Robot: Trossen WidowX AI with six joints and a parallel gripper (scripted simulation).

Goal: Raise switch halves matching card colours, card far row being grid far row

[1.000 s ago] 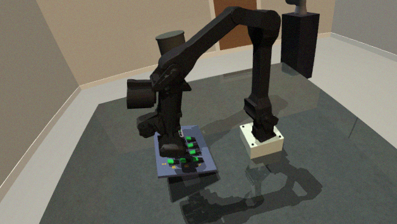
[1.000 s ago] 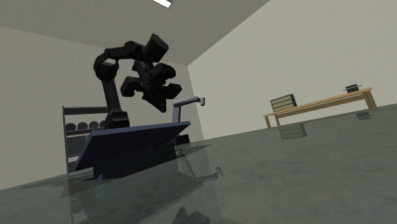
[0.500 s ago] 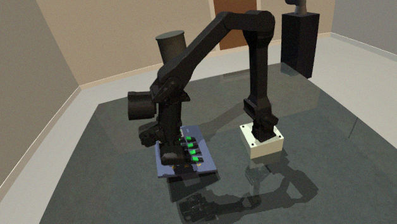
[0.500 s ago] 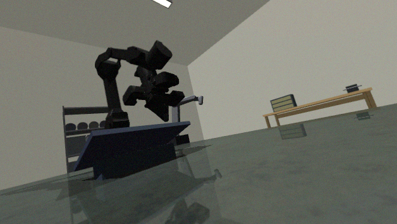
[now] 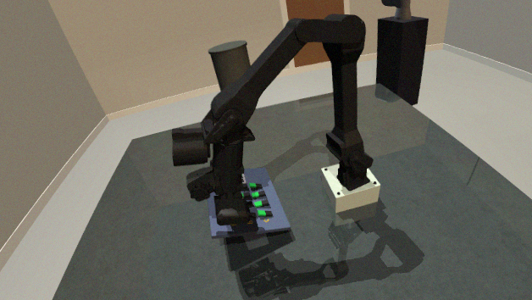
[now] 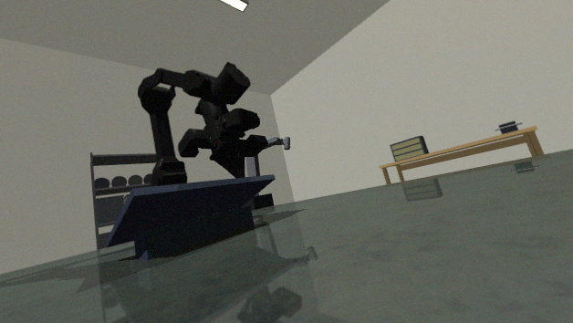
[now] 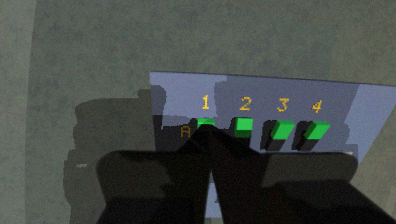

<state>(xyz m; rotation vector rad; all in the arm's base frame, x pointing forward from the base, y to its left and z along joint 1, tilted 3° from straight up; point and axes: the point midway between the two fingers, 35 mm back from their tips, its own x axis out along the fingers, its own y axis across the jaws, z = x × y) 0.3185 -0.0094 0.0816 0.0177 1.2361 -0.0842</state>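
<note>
The blue panel (image 5: pixel 277 221) (image 6: pixel 196 186) (image 7: pixel 187 87) carries the switch grid. My gripper (image 6: pixel 240 176) (image 7: pixel 205 129) is shut and empty, its tips low at switch A1 (image 7: pixel 205 121). They cover the near part of A1; its green far half shows just beyond them. I cannot tell whether they touch it or how it is tilted. Switches A2 (image 7: pixel 243 124), A3 (image 7: pixel 283 130) and A4 (image 7: pixel 317 131) show green far halves. In the top view the row C switches (image 5: pixel 258 203) show green; the arm hides most others. Only a sliver of the card (image 7: pixel 348 153) shows in the wrist view.
The arm's white base block (image 5: pixel 357 203) stands on the dark table (image 5: pixel 140 254), apart from the panel. The panel is tilted, with its edge raised above the table. The wrist and fingers cover much of the grid. A wooden bench (image 6: pixel 465 151) stands in the background.
</note>
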